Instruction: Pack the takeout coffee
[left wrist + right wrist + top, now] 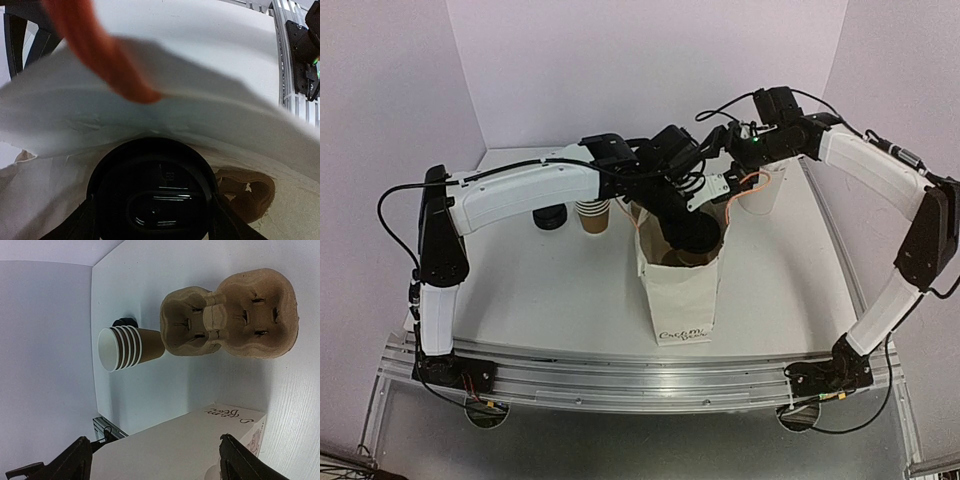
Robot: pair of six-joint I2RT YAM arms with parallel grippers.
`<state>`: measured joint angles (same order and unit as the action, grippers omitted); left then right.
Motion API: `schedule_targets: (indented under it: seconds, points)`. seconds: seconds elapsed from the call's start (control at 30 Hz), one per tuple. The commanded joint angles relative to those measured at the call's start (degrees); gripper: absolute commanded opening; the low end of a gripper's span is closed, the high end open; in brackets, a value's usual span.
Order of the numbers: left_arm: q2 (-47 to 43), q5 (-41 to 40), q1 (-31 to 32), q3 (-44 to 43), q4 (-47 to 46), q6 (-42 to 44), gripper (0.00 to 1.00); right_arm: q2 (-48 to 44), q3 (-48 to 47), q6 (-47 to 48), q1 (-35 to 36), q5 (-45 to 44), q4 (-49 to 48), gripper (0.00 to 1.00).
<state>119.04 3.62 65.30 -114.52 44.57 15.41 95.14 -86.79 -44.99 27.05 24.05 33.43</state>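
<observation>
Holding the takeout coffee by its lid, the left fingers clamp it upright in the mouth of the bag. Its long axis is vertical, so the way in is straight down. The right fingers are spread, grasping nothing.

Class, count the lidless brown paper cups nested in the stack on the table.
5, judging by the rims: all nested in one stack of brown paper cups, next to the pulp cup carrier. More may be hidden inside.
</observation>
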Motion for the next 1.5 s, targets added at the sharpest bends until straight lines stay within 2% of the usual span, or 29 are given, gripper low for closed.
schedule_targets:
  seconds: [0.0, 0.13, 0.23, 0.5, 0.6, 0.77, 0.93, 1.13, 1.33, 1.47]
  points:
    - [-0.5, -2.9, -0.3, 1.6, -4.8, -0.4, 0.22, 1.4, 0.2, 1.8, 0.2, 2.7, -1.1, 0.83]
    - [0.2, -6.7, 0.1, 1.6, -4.9, -1.2, 0.21, 1.5, 0.9, 2.0, 0.2, 3.3, -1.2, 0.83]
    - [0.7, -8.3, 0.6, 1.6, -4.7, 1.4, 0.17, 1.5, 1.5, 2.0, 0.2, 4.8, -1.4, 0.83]
    - [-0.7, -6.3, 0.6, -5.1, -2.7, 2.7, 0.19, 1.3, -0.8, 3.3, 0.2, 5.1, -1.4, 0.83]
    - [-0.9, -6.5, 0.6, -4.3, -2.0, -1.0, 0.20, 0.5, -1.1, 2.7, 0.2, 4.6, -1.4, 0.83]
    - [1.4, -10.3, 0.6, -8.0, 2.8, -6.6, 0.19, -2.0, -2.0, 1.9, 0.2, 3.1, -1.4, 0.83]
    - [1.8, -8.4, 0.4, -9.7, 4.4, -11.7, 0.21, -3.3, -2.8, 1.6, 0.2, 1.2, -1.3, 0.83]
    - [1.1, -1.8, 0.6, -10.7, 8.6, -16.8, 0.21, -3.5, -5.7, 0.6, 0.2, -0.4, -0.4, 0.81]
    - [0.3, -1.0, 0.9, -9.3, 7.2, -13.3, 0.19, -7.1, -7.3, 3.2, 0.2, -2.1, 11.3, 0.80]
    - [-1.0, 1.7, 1.1, -6.0, 6.3, -11.5, 0.19, -11.0, -4.0, 3.4, 0.2, -1.7, 15.5, 0.80]
